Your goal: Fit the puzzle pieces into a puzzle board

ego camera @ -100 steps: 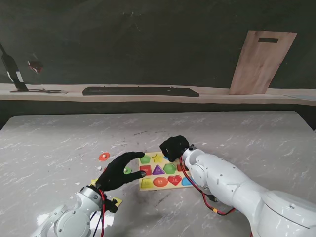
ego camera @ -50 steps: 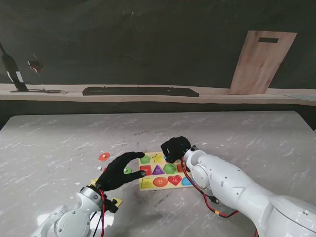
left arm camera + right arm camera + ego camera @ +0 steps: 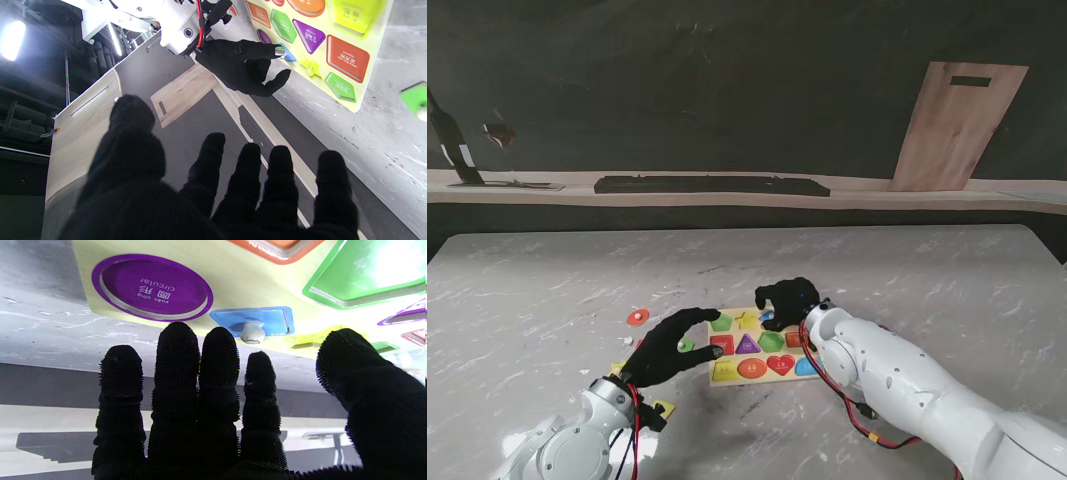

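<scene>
Your right hand (image 3: pixel 787 298) has opened since a second ago. Before, it was a tight ball over the far edge of the puzzle board (image 3: pixel 759 379). Now its fingers (image 3: pixel 218 353) are spread and it holds nothing. That likely means it just let go of the blue piece (image 3: pixel 253 321). The blue piece with its little knob looks like it sits in its hole, next to the empty purple round hole (image 3: pixel 151 286).

Your left hand (image 3: pixel 670 345) has not moved. It is wide open and empty, just left of the board, its fingertip near the green shape (image 3: pixel 721 323).

The board is yellow and lies flat on the desk (image 3: pixel 927 270), near you, in the middle. Most holes look empty. Loose pieces lie to the left: an orange round piece (image 3: pixel 637 317) and a green piece (image 3: pixel 414 98).
</scene>
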Tool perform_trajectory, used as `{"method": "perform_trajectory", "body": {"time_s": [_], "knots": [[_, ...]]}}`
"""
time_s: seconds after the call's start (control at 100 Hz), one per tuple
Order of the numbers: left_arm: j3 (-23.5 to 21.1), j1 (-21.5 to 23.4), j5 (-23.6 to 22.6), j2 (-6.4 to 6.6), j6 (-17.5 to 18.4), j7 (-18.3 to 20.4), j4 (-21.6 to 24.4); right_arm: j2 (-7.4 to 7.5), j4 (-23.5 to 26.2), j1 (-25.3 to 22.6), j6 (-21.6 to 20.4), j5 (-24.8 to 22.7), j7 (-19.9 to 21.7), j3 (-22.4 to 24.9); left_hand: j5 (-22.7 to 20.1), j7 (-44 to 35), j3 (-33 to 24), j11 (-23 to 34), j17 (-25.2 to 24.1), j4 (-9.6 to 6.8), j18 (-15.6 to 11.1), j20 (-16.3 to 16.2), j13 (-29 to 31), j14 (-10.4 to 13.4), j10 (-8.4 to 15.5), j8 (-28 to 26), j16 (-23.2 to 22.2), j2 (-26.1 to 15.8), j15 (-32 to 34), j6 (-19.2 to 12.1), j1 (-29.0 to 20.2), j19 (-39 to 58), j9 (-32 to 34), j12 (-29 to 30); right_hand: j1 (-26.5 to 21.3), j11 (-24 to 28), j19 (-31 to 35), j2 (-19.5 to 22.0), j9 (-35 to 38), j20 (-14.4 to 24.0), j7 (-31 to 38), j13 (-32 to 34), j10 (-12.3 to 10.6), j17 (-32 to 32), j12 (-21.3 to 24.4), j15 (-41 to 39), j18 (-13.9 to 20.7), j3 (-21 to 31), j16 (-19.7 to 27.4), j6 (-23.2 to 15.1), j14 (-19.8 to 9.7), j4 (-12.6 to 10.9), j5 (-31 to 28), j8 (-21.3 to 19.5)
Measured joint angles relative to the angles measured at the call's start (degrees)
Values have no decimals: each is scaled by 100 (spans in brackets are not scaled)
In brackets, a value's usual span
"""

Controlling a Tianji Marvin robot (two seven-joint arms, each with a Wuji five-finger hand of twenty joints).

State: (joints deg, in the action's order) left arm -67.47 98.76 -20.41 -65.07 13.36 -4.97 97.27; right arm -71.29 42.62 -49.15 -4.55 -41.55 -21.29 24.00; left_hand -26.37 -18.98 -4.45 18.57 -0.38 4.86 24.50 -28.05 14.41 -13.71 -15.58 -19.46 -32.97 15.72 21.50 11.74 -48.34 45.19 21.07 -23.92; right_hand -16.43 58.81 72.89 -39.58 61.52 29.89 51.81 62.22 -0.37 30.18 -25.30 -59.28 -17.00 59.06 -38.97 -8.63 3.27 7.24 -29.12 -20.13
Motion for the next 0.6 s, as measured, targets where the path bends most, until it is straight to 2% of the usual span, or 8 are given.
{"method": "perform_trajectory", "body": {"time_s": [0.09, 0.14, 0.22, 0.3, 0.36, 0.46, 0.53, 0.6], "knots": [[0, 2, 16, 0, 0, 11, 0, 75, 191, -90, 25, -69, 85, 193, 0, 1, 54, 0, 0, 0, 0, 0, 0, 0, 0, 0, 0, -2, 0, 0, 0, 0, 0, 0, 15, 33, 0, 74, -190, 0, -58, -245, -4, -151, -33, -1, 0, -56, 0, 0, 9, -1, 166, 0], [0, 3, 17, 0, 0, 14, 0, 161, 441, -208, 37, -196, 211, 443, 0, 1, 56, 0, 0, 0, 1, 0, 0, 0, 0, 0, 0, -3, 0, 0, 0, 0, 0, 0, 44, 48, -2, 142, -524, 0, -60, -518, -4, -346, -58, 24, -1, -67, 0, 1, 18, -2, 215, 0], [-3, 6, 17, 0, 0, 15, 1, 384, 1048, -486, 39, -639, 490, 951, 0, 1, 58, 0, 0, 0, 1, 0, 0, 0, 0, 0, 0, -9, 0, 0, -4, 0, 0, 0, 46, 49, -12, 219, -1013, 0, -60, -925, -3, -558, -71, 173, -1, -123, 22, 1, 23, -55, 215, -1], [-4, 7, 17, 0, 0, 16, 1, 636, 1653, -814, -29, -1304, 715, 1495, 0, 2, 64, 0, 0, 0, 2, 0, 0, 0, 0, 0, 0, -60, 0, 0, -36, -1, 0, 1, 46, 50, -22, 333, -1181, 0, 61, -1083, -2, -683, -114, 231, -1, -123, 63, -12, 30, -90, 206, -132], [-4, 7, 26, 0, -1, 22, 1, 792, 2038, -1105, -236, -1731, 908, 2012, 0, 3, 118, -1, 0, 0, 2, 0, 0, 0, 0, 0, 0, -61, 0, 0, -58, -1, 0, 2, 47, 51, -52, 397, -1285, 0, 143, -1173, -1, -736, -116, 275, -1, -129, 66, -20, 33, -90, 152, -206], [-4, 7, 51, 0, -7, 47, 1, 1014, 2528, -1566, -721, -2198, 1221, 2760, 0, 3, 122, -1, 0, 0, 2, 0, 0, 0, 0, 0, 0, -102, -1, 0, -64, -1, 0, 2, 58, 30, -63, 841, -1351, 0, 277, -1260, 2, -777, -123, 289, -1, -348, 69, -45, 56, -90, 77, -400], [-3, 7, 55, 0, -8, 62, 1, 1146, 2835, -1898, -972, -2688, 1341, 3224, 0, 4, 191, -1, 0, 0, 2, 0, 0, 0, 0, 0, 0, -119, -1, 0, -75, -2, 0, 8, 129, -15, -68, 1103, -1347, 0, 299, -1282, 2, -818, -123, 293, -1, -498, 70, -56, 57, -91, -91, -493], [-3, 9, 56, 1, -7, 68, 1, 1246, 3128, -2248, -1131, -3154, 1435, 3674, 0, 4, 192, -1, 0, 0, 3, 0, 0, 0, 0, 0, 0, -143, -1, 0, -80, -2, 0, 9, 116, -16, -69, 1185, -1401, 0, 344, -1282, 2, -828, -123, 294, -1, -605, 70, -58, 58, -96, -135, -555]]}}
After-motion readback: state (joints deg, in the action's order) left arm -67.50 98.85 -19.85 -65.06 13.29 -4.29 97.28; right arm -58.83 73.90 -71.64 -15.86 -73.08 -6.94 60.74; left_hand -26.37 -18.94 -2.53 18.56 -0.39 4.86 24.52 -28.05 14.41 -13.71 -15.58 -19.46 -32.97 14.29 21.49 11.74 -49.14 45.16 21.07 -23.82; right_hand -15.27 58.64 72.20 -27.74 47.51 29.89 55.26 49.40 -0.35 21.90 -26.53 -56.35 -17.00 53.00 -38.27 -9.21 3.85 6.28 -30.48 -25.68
